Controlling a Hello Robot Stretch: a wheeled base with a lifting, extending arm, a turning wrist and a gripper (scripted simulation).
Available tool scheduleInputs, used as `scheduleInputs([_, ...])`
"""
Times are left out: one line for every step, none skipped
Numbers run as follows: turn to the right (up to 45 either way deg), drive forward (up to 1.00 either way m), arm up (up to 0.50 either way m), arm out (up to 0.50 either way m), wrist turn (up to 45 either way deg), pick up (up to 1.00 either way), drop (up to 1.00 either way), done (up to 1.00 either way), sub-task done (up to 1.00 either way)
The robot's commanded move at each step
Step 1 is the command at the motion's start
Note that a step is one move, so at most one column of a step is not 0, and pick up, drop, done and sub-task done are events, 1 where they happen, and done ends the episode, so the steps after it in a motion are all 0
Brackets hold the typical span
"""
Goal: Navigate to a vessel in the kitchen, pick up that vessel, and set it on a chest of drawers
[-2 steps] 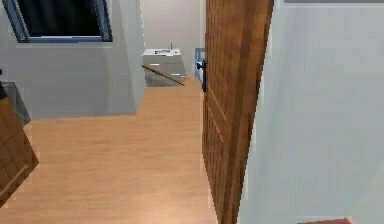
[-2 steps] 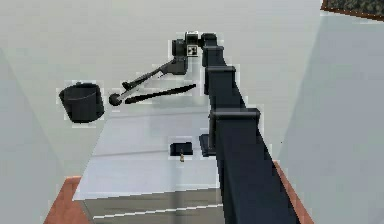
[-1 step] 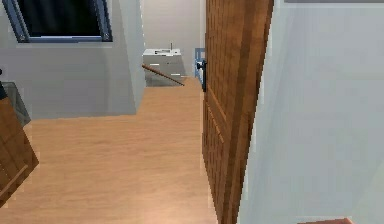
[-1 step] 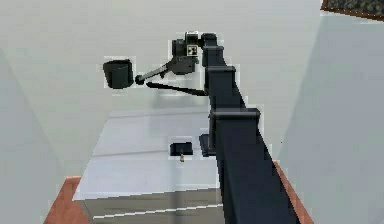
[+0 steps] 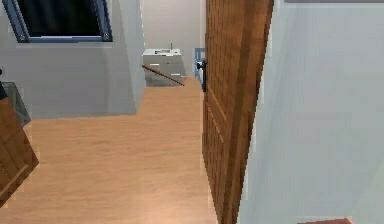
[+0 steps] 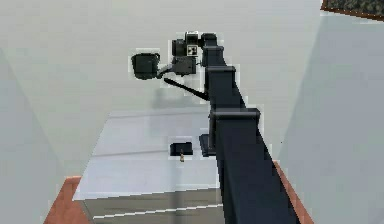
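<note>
In the forward view a bare wooden floor [image 5: 120,160] ran ahead to a far doorway, beyond which stood a white fixture [image 5: 163,62] too small to name. A brown door [image 5: 235,110] stood ajar at the middle right, its handle [image 5: 202,70] facing the passage. There was a dark window [image 5: 65,18] at the upper left, and a brown panelled door at the left edge. In the arm side view the arm [image 6: 240,150] reached out over a pale chest of drawers toward a plain white wall [image 6: 80,50], with the pincer [image 6: 148,66] high against that wall. Its far end read as one dark lump, so I could not tell whether it held anything, nor whether its fingers stood wide or narrow. A small dark thing [image 6: 180,150] lay on the chest just beside the arm, too small to call a vessel, so the vessel's place could not be fixed from here. Judging by this, the step in hand was probably setting the vessel down on the chest rather than travel. After that, the arm should be drawn in before the base moves, since it hangs over the chest close to the wall. The base should then take the open floor left of the door, keeping well off the door's edge and handle. It should turn slowly, so that the wooden door at the left is not clipped.
</note>
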Motion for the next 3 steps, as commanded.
scheduleInputs([0.0,0.00,-0.10,0.00,0.0,0.00,0.00,0.00,0.00])
scheduleInputs([0.0,0.00,-0.32,0.00,0.0,0.00,0.00,0.00,0.00])
scheduleInputs([0.0,0.00,0.00,0.00,0.0,0.00,1.00,0.00,0.00])
